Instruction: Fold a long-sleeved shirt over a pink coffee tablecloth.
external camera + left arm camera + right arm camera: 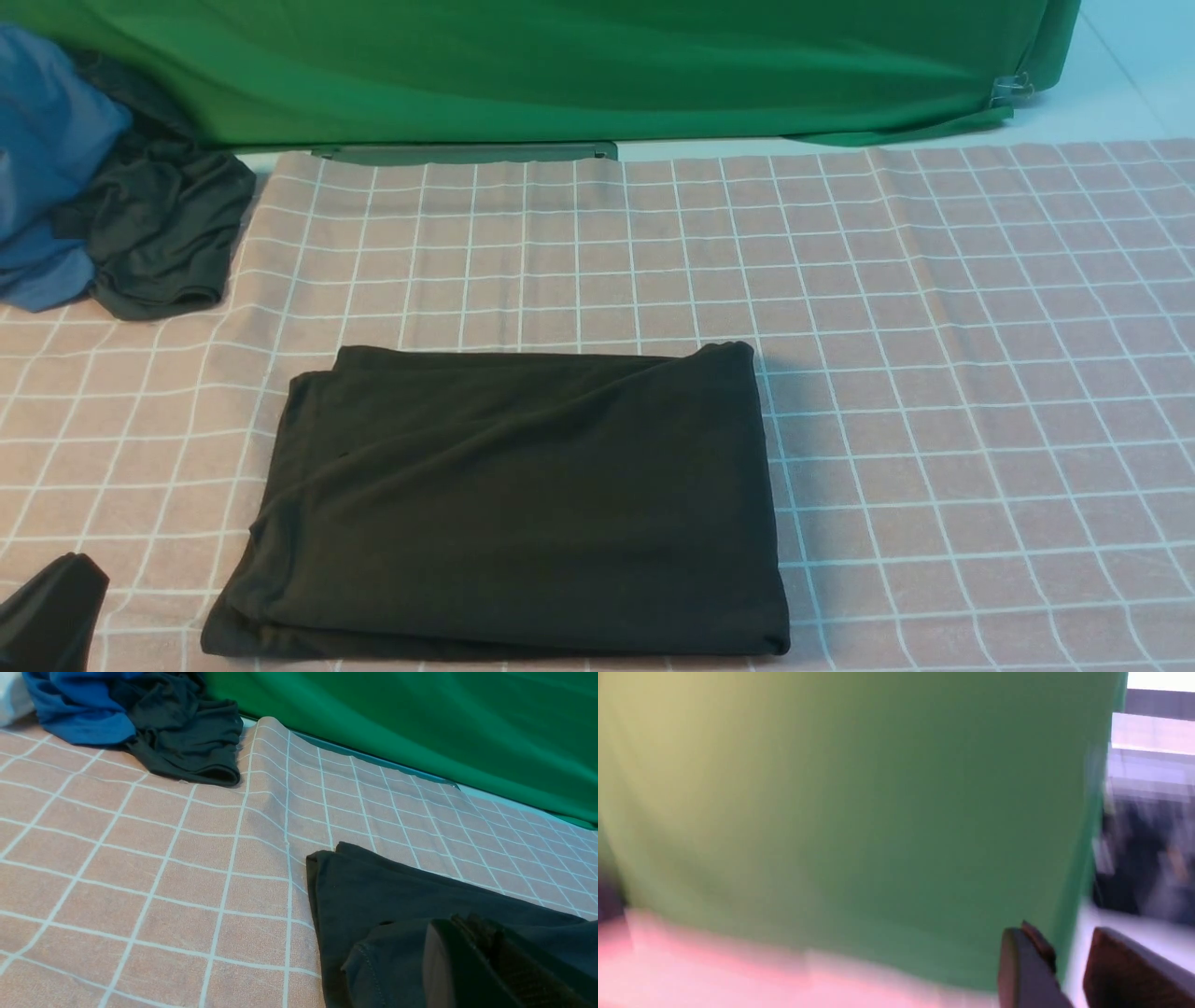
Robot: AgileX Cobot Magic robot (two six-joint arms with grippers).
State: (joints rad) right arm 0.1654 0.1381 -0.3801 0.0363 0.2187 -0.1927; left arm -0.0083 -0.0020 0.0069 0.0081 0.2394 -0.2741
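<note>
**Folded shirt on pink grid cloth, both grippers clear of it**

Front view: the long-sleeved shirt (513, 504) lies folded into a flat, roughly rectangular stack on the pink coffee tablecloth (980, 373), near edge of the cloth, slightly toward 7 o'clock from the cloth's centre. Layered edges show along the shirt's left side and near edge; no print is visible on the upper face. The cloth is spread wide, with a raised crease running from the 11 o'clock area down toward the shirt's far left corner.

At 10 o'clock, well apart from the shirt, a dark grey garment (168, 238) sits crumpled, touching a blue garment (47, 159) just beyond it. A green cloth (579, 65) hangs across the back at 12 o'clock, a clear clip (1013, 89) on its right edge.

Left gripper (51, 611): only a dark tip shows at 7 o'clock in the front view, just beside the shirt's near left corner, not touching it. In the left wrist view the left gripper (486, 966) hovers to the left of the shirt (397, 896), jaws pressed together with nothing between them.

Right gripper (1064, 970): outside the front view. The right wrist view is motion-blurred; two dark fingers (1024, 970) stand a narrow gap apart, nothing seen between them, facing the green cloth (854, 812).
</note>
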